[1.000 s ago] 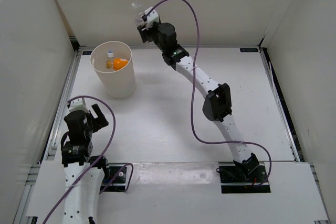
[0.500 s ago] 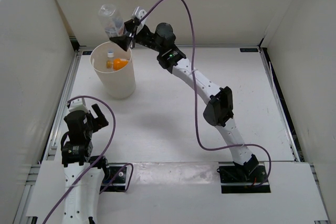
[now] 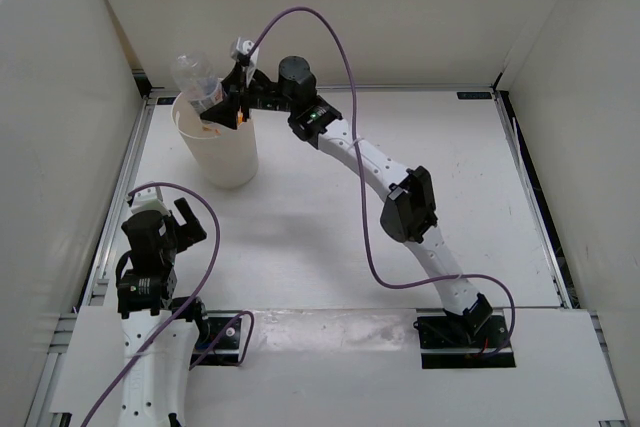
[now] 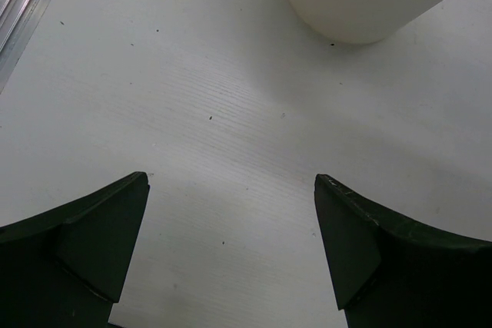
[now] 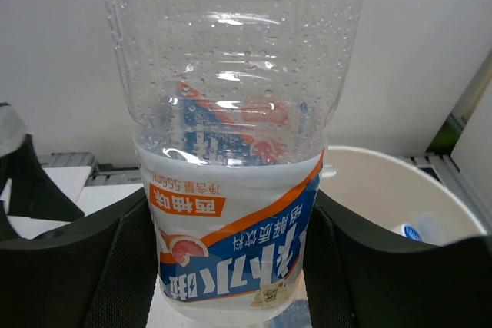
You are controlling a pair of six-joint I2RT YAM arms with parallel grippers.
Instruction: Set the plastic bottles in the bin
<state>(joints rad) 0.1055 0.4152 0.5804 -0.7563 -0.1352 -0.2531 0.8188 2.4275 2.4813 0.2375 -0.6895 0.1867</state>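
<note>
Right wrist view shows your right gripper clamped on the label band of the clear blue-labelled bottle, with the cream bin just beyond the gripper and to its right, so bring the bottle squarely over that opening, clear of the rim, before you release.

A white table sits inside white walls, with a metal rail along its left edge

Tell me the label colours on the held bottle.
White, blue and orange on the bottle; clearest in right wrist view.
</note>
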